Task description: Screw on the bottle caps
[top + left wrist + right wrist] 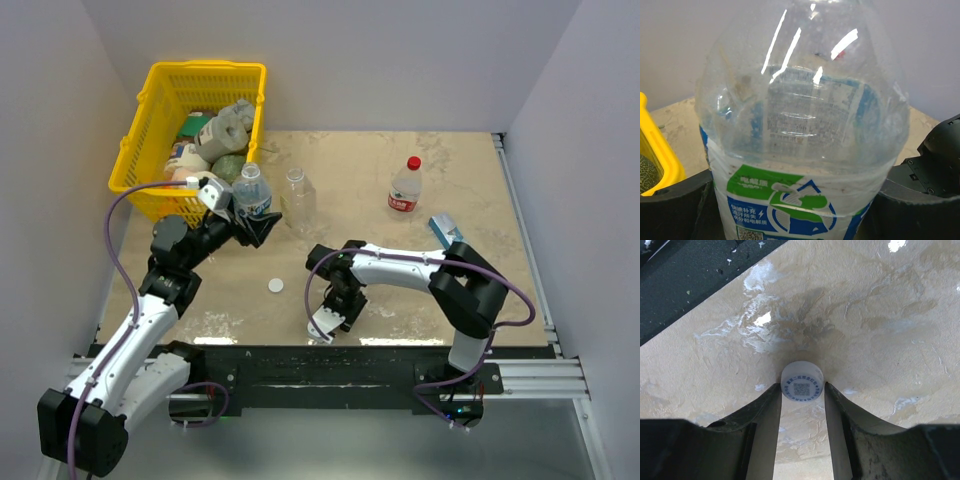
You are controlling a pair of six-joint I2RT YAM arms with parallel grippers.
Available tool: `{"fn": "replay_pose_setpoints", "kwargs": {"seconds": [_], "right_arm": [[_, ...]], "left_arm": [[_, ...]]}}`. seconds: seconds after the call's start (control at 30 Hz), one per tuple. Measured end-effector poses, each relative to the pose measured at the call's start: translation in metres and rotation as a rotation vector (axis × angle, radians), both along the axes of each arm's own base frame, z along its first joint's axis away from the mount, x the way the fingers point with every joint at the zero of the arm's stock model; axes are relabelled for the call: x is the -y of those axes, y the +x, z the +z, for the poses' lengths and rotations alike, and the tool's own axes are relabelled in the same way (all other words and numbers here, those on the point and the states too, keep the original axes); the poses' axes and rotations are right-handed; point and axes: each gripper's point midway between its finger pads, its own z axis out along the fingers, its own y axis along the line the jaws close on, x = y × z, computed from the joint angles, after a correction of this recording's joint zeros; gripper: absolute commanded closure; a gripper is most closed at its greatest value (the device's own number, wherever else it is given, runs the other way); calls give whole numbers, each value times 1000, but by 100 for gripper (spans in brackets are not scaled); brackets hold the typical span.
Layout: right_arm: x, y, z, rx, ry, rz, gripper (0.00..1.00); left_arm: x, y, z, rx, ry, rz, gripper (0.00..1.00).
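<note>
Right gripper (801, 390) is open around a white cap (801, 381) with a printed code on top, down by the near edge of the table (880, 315), a bit right of centre. Left gripper (250, 222) is clamped round the blue-labelled bottle (800, 150) over on the left, just beside the yellow basket (150, 110). My take: carry the cap flat in the pads, bring it level over the bottle's neck and seat it before twisting, or it'll cross-thread. The left arm should hold the bottle upright and steady.

Off-frame neck and base of blue-labelled bottle (805, 150), illegibly small print on white cap (801, 381)
</note>
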Motion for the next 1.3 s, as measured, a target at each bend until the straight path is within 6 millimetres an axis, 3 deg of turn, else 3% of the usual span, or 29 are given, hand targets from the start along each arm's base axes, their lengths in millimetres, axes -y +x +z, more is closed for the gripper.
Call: {"fn": "replay_pose_setpoints", "kwargs": {"seconds": [0.87,1.0,1.17,1.3], "right_arm": [[-5,-4,0,-1,62,-1,59],[-7,-6,2,-3,83,-4,70],[-10,-7,5,2,113,-14,91],[-11,-7,18,0,147,-56,96]], "left_arm": [[4,2,-6,-19,-8,-20,100],[4,2,-13,-31,-5,-21,100],[5,1,-16,-39,-2,-27,100],[7,1,-20,-32,20,-47,100]]}}
